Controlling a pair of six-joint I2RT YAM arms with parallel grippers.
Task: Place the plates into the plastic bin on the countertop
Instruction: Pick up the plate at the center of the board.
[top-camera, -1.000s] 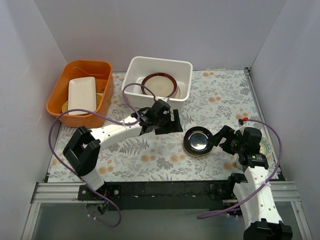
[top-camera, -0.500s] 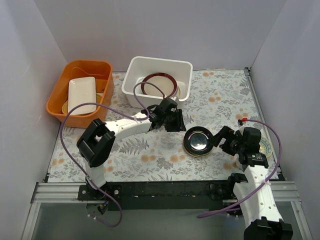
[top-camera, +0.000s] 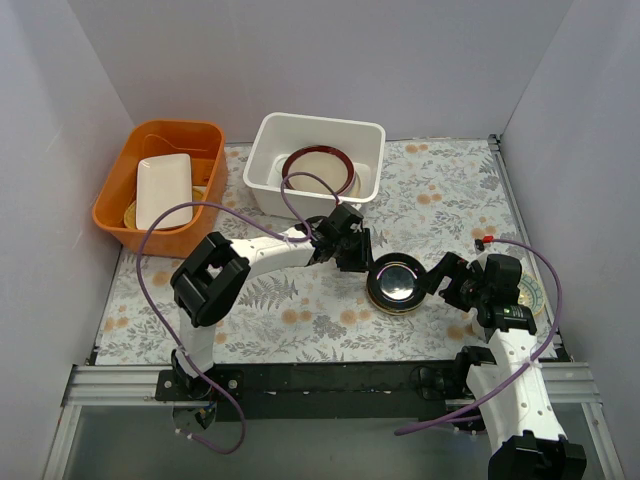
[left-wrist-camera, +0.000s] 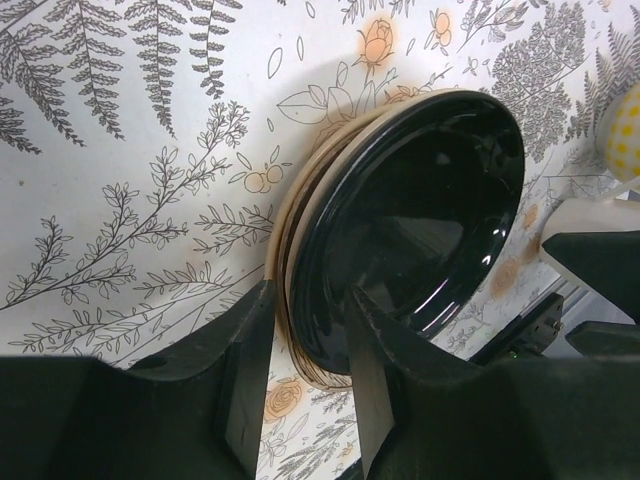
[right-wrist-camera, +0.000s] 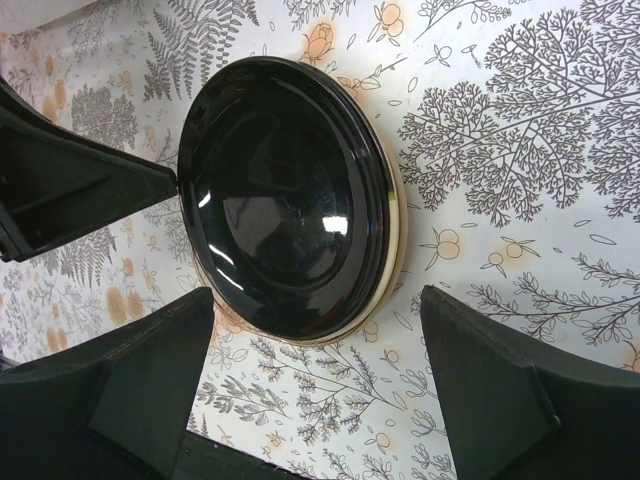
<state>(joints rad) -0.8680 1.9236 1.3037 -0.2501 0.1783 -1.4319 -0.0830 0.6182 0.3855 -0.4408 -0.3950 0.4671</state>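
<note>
Fingers (left-wrist-camera: 248, 380) of left gripper (left-wrist-camera: 308, 292) narrow, pinching rim of glossy black plate (left-wrist-camera: 420, 210) stacked on tan plate (left-wrist-camera: 285, 250); right gripper (right-wrist-camera: 318, 300) wide, just beside.

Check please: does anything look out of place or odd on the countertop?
One thing: the left gripper straddles the rim of the glossy black plate and, it seems, also the tan plate under it, so both might lift together. Nothing looks spilled or broken.

Your left arm (top-camera: 270, 252) and right arm (top-camera: 515, 375) are white with black joints, each trailing a purple cable (top-camera: 150, 228). Left gripper (left-wrist-camera: 305, 310) and right gripper (right-wrist-camera: 318, 300) have black, wedge-shaped fingers (right-wrist-camera: 130, 390).
</note>
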